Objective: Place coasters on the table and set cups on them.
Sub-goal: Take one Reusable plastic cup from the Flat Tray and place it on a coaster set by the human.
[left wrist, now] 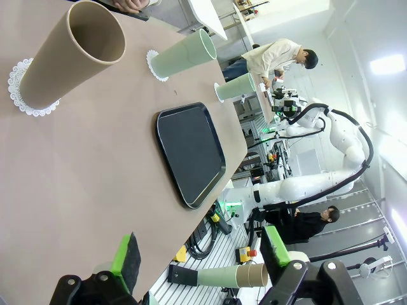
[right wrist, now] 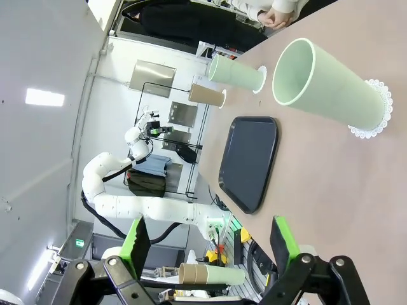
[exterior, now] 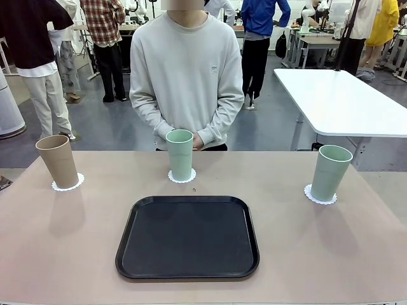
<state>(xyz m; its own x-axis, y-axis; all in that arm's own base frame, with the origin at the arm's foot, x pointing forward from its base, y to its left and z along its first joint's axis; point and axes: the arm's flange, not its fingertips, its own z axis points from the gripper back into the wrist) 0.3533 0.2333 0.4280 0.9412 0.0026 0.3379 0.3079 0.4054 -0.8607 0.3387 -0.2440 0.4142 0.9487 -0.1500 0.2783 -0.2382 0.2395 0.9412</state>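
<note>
Black tray (exterior: 187,236) (3 cups (exterior: 180,155) behind)

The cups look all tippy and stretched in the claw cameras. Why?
Left wrist view: the picture is rolled sideways and wide-angle, so the tan cup looms big and slanted. Right wrist view: same, the near green cup bulges. Front view: cups stand upright, with soft shadows on the table.

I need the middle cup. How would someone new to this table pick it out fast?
Start at the black tray in the middle of the beige table. Just past its far edge, in front of the person's clasped hands, a mint cup stands upright on a coaster. The other mint cup sits far right; the tan cup far left.
</note>
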